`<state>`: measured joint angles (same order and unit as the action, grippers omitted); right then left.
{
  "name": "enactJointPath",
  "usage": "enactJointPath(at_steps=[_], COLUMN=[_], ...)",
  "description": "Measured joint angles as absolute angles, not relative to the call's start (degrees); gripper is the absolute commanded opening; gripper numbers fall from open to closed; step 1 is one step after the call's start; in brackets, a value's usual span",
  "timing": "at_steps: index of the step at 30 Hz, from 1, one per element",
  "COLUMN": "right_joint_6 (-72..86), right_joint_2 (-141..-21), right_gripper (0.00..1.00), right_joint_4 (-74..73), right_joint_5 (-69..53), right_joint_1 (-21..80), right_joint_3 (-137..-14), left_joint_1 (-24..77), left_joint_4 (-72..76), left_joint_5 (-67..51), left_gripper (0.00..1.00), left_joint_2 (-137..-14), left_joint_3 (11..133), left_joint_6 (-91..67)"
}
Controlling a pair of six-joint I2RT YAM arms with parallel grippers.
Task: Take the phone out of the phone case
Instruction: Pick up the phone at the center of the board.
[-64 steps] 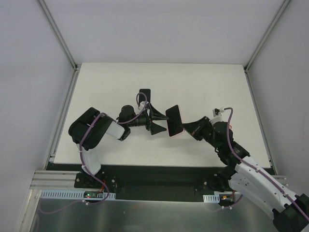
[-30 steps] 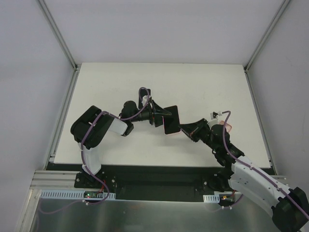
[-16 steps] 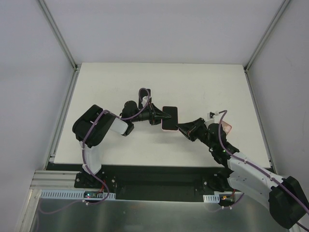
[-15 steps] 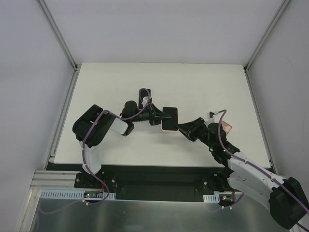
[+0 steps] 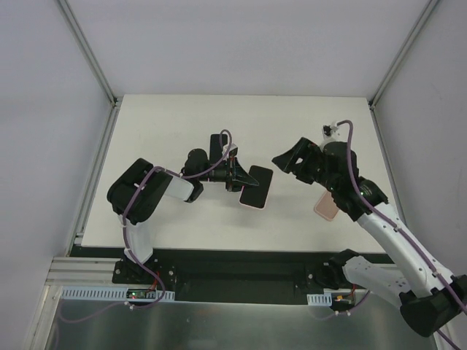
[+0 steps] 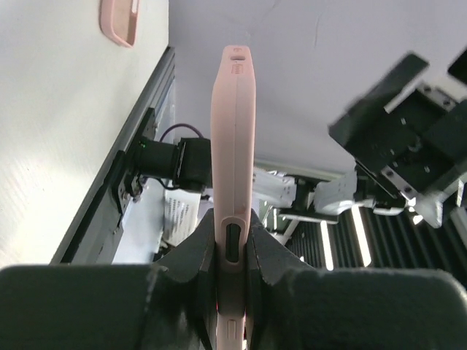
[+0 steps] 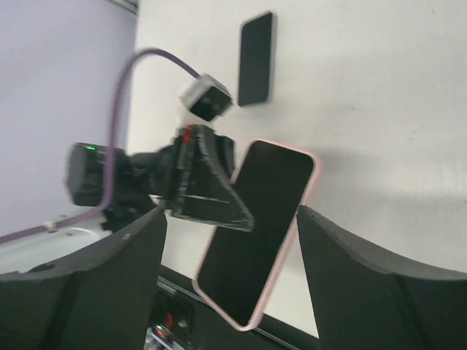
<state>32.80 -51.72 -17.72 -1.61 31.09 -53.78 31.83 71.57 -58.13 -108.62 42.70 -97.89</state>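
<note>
Phone (image 5: 256, 187) long side held in clenched left pincer (image 5: 241, 179); right pincer (image 5: 287, 155) released.

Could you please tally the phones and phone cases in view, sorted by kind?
Phones: 2, a bare black phone lying on the table and a cased phone in the left claw.
Pink cases: 2, a fitted case on the held phone and a loose case on the table.
Total: 4.
</note>
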Motion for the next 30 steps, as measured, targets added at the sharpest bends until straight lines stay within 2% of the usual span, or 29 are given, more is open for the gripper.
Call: enactJointPath(at_steps=[6, 15, 30], right_joint_6=[27.97, 26.0, 24.36], right_joint_2=[-57.3, -59.46, -66.54], right_gripper=[0.66, 0.64, 0.61], right_joint_4=[-23.46, -24.86, -24.69], right_joint_5=[-5.26, -9.34, -9.63], right_joint_1=[28.23, 26.35, 24.67], right_joint_3=[-54.08, -54.08, -54.11], left_joint_1=[31.83, 31.83, 31.83], left_joint_4=[71.72, 71.72, 71.61], left_joint_5=[-61.08, -62.11, -62.54], left_gripper=[0.0, 0.0, 0.0], left_joint_2=[-105.58, -104.77, -104.55], left_joint_3=[42.7, 42.7, 42.59], left_joint_6=[-96.01, -95.02, -95.02])
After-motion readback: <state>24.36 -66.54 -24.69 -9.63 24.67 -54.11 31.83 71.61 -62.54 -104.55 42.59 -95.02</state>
